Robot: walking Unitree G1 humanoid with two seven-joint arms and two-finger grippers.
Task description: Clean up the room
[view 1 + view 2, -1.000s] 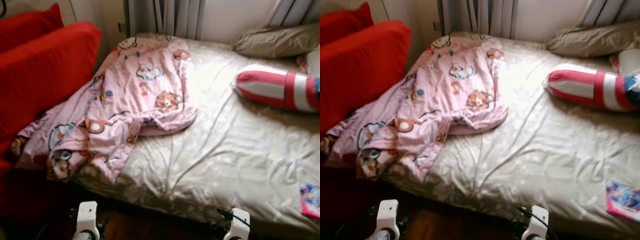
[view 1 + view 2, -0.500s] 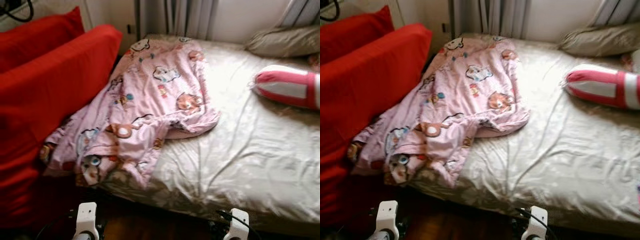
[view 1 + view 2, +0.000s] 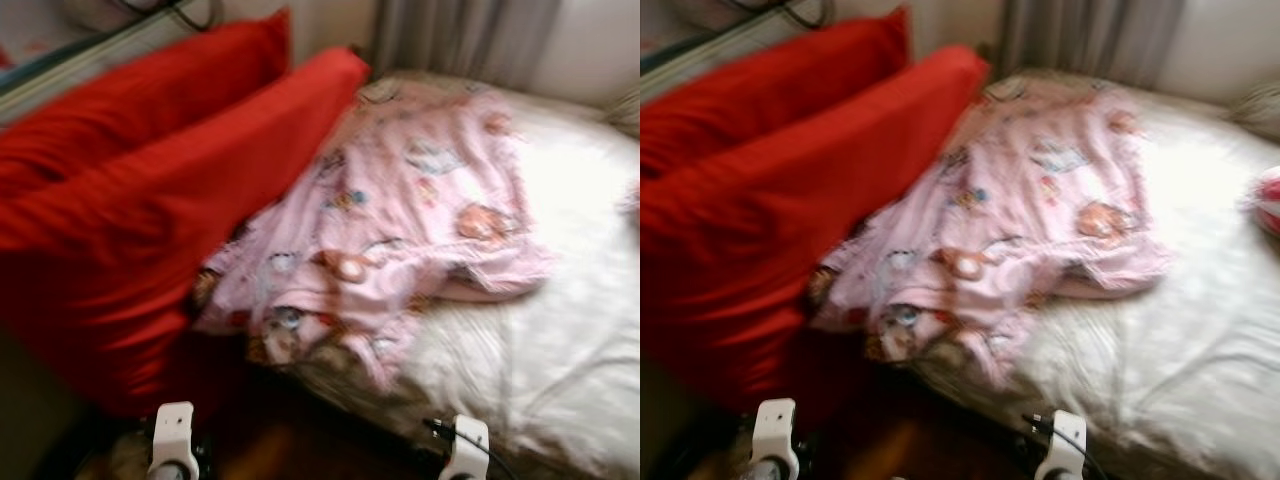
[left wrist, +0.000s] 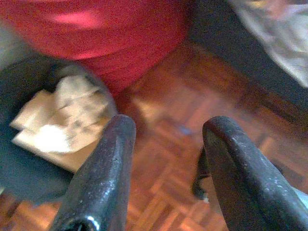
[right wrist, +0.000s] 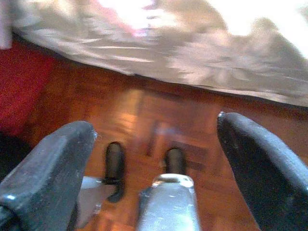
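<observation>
A pink cartoon-print blanket (image 3: 400, 230) is lying rumpled across the centre of the blurred head view, spilling from the pale bed (image 3: 560, 330) at right over its near edge, beside red cushions (image 3: 150, 210) filling the left of the frame. The left gripper (image 4: 163, 168) is hanging low with fingers spread wide and empty over parquet floor (image 4: 183, 120), a dark bin of crumpled paper (image 4: 57, 120) showing near it. The right gripper (image 5: 159, 163) is likewise hanging wide and empty above the floor beside the bed's edge.

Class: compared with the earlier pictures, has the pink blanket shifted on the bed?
No. The pink blanket keeps its place against the red cushion and bed; the camera turned.
</observation>
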